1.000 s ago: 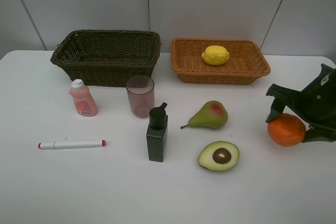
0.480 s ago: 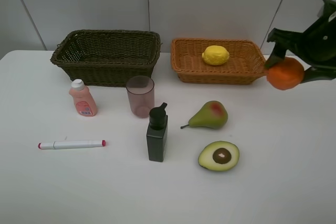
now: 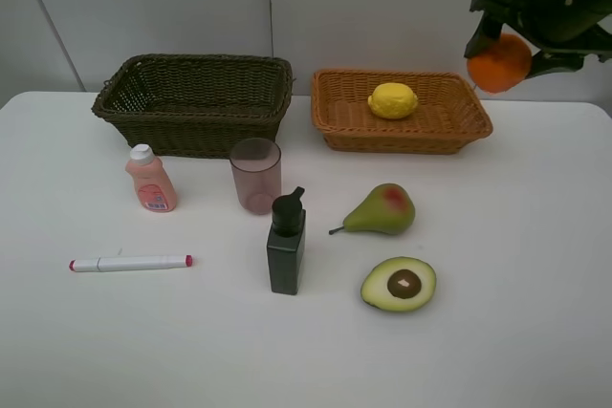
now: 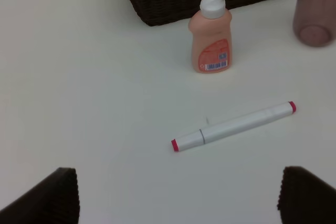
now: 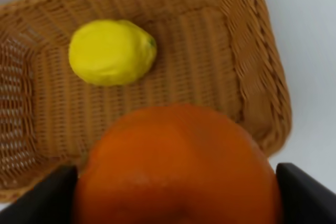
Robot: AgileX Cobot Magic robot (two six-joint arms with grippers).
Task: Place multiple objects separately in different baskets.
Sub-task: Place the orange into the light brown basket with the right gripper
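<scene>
Tabletop layout, high exterior view; 12 o'clock points to the far wall. Items run left to right.

Left gripper, seen only in its wrist view: 2 dark fingertips spread wide with nothing between them, above bare table near the white pink-tipped marker. The marker lies flat at 9 o'clock of the dark pump bottle, well apart from it.

The peach-pink white-capped bottle stands upright at 12 o'clock of the marker. It is just in front of the deep olive-brown wicker basket.

The translucent pinkish cup stands upright at 3 o'clock of the peach-pink bottle, near the dark basket's front right corner. The pump bottle stands upright at 5 o'clock of the cup.

The red-blushed green pear lies on its side at 2 o'clock of the pump bottle, stem toward it. The avocado half rests cut face up at 6 o'clock of the pear.

The shallower orange-tan wicker basket sits at 3 o'clock of the dark basket, apart from it. It holds 1 toy lemon.

The right gripper clasps the orange between its 2 dark fingers. The orange is raised off the table at 2 o'clock of the orange-tan basket. In the right wrist view the basket floor and the lemon lie beyond the orange.
</scene>
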